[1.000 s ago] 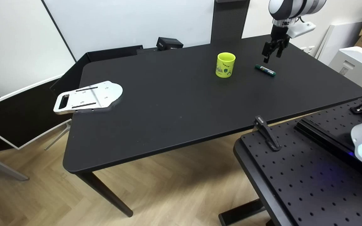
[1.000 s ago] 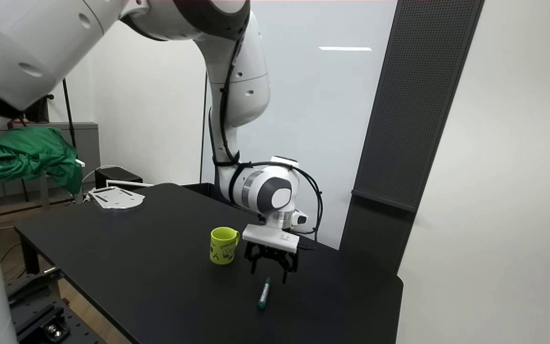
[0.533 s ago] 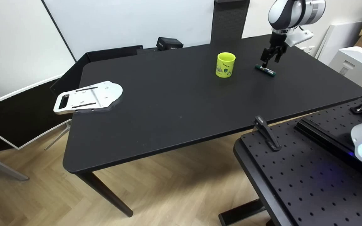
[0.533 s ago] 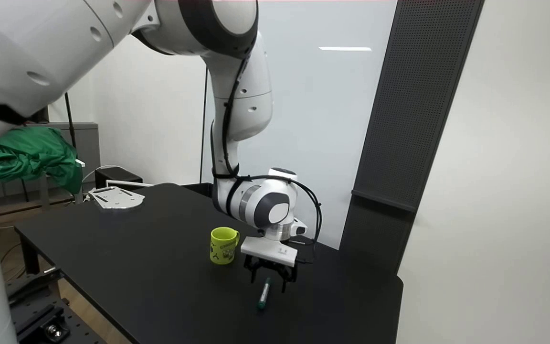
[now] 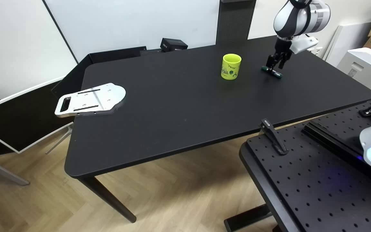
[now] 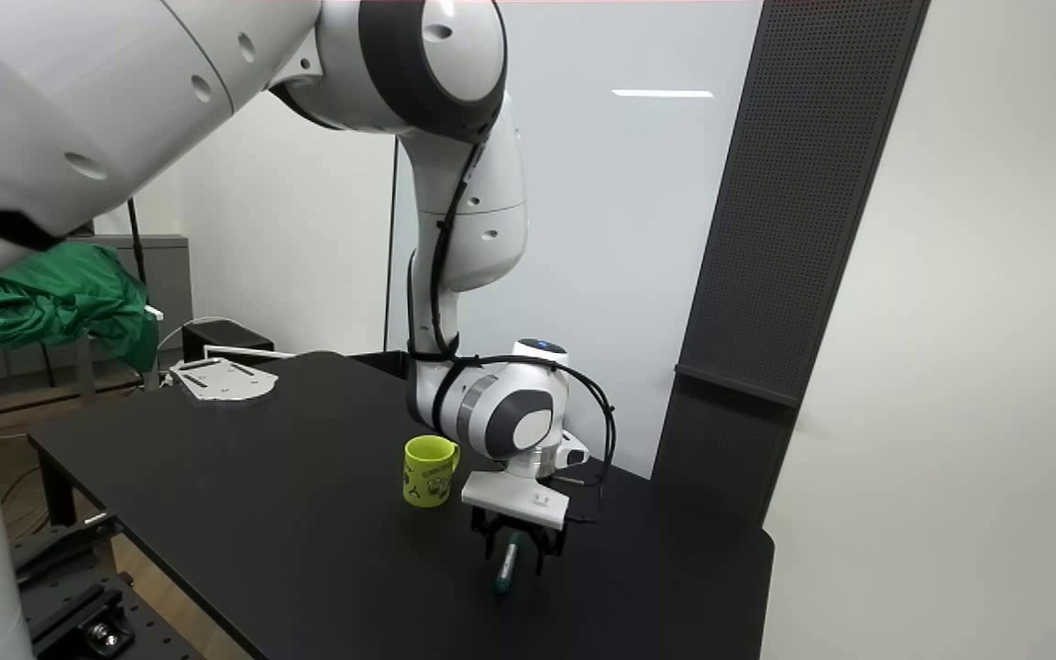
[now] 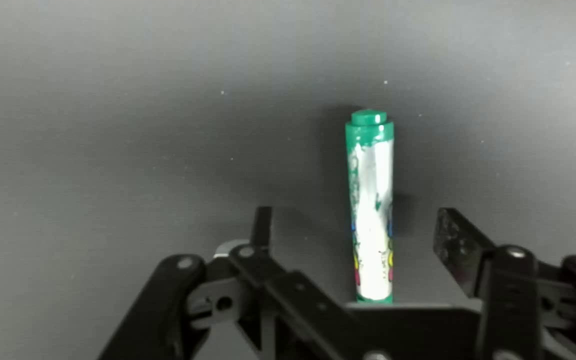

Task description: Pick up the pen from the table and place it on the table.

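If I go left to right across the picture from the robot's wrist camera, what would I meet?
One black gripper fingertip → the green-and-white pen → the opposite black gripper fingertip, all seen against the dark table.

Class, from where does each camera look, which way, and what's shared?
Wrist view: on the wrist, facing down at the pen; open pincer shows.
An exterior view: high, facing down across the table; arm's end shows.
An exterior view: beside the arm, which largely shows; facing the pincer.
Both exterior views share the cup and pen.
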Controlling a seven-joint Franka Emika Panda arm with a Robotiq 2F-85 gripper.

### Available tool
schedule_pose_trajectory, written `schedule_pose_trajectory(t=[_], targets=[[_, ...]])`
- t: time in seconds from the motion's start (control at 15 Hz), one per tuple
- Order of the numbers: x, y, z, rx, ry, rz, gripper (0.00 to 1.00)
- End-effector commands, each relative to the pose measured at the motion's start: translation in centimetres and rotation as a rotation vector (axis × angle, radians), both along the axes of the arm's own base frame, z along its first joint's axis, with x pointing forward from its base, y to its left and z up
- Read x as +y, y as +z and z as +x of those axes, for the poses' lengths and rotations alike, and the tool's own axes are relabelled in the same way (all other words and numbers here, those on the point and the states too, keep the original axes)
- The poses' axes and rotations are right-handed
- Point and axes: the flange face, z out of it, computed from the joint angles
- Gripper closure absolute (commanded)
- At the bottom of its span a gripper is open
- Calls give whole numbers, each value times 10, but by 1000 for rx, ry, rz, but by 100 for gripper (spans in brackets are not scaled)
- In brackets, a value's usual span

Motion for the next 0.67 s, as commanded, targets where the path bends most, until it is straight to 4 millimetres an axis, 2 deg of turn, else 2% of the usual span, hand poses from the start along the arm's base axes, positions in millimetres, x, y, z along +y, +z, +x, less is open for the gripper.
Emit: schedule_pose_trajectory(t=[0.0, 0.27, 0.47, 0.53, 0.6], targets=[[-5, -13, 6, -10, -17, -7, 49], [-12, -10, 10, 0, -50, -16, 74], [-24, -1, 16, 39, -144, -29, 95], [-29, 3, 18, 46, -182, -28, 100], [-33, 9, 23, 60, -246, -22, 95]])
